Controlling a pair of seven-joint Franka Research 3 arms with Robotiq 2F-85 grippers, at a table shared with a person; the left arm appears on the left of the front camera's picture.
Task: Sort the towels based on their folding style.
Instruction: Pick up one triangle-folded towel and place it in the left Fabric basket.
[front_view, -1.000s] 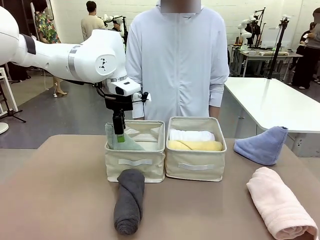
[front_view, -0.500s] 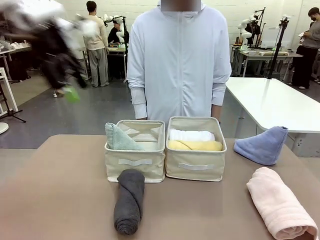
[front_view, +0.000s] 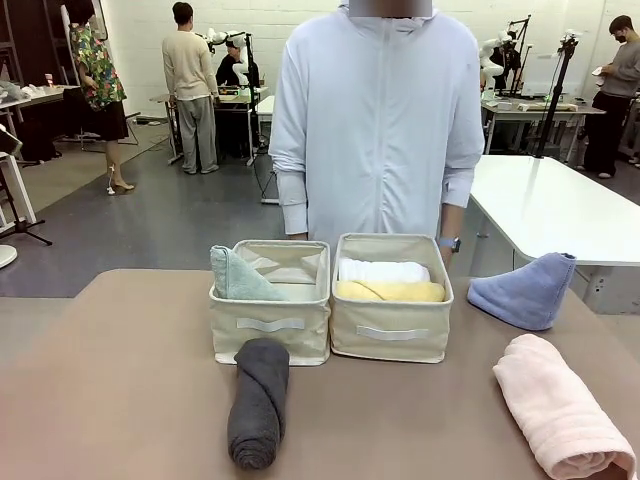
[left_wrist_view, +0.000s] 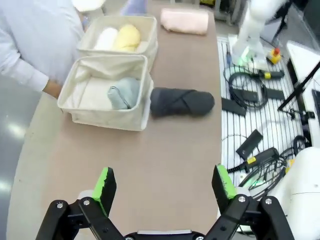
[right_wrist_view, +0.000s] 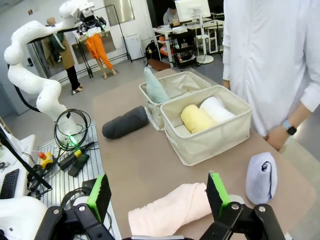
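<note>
- Hanging wide open, the left gripper (left_wrist_view: 164, 182) is holding nothing; its green pads are standing far apart above bare brown tabletop, well short of the bins.
- Gaping just as wide, the right gripper (right_wrist_view: 159, 192) is gripping nothing either; the pink towel (right_wrist_view: 172, 210) is lying between its black fingers in the right wrist view, farther off on the table, not touching them.
- That pink towel is lying as a thick, soft terry roll near the table's right front corner, on its side.
- The periwinkle blue towel (front_view: 525, 292) is sitting beyond the pink one, folded into a cone with its tip pointing up and right, apart from the bins.
- The dark grey towel (front_view: 258, 400) is lying as a fuzzy rolled cylinder just in front of the left bin (front_view: 270, 325), one end near or touching the bin's front wall.
- The pale green-grey towel (front_view: 238, 278) is standing inside the left bin at its left side, a folded cone poking above the rim.
- The white towel (front_view: 383, 270) and the yellow towel (front_view: 390, 291) are lying side by side in the right bin (front_view: 390, 335), both rolled, yellow nearer the robot.
- Both bins are cream fabric, boxy and soft-walled, each showing a flat strap handle on the front, and are sitting touching each other mid-table.
- The table (front_view: 120, 380) is showing a smooth matte brown top with rounded corners.
- The person (front_view: 380, 120) in a pale zip jacket is standing behind the bins, arms hanging down.
</note>
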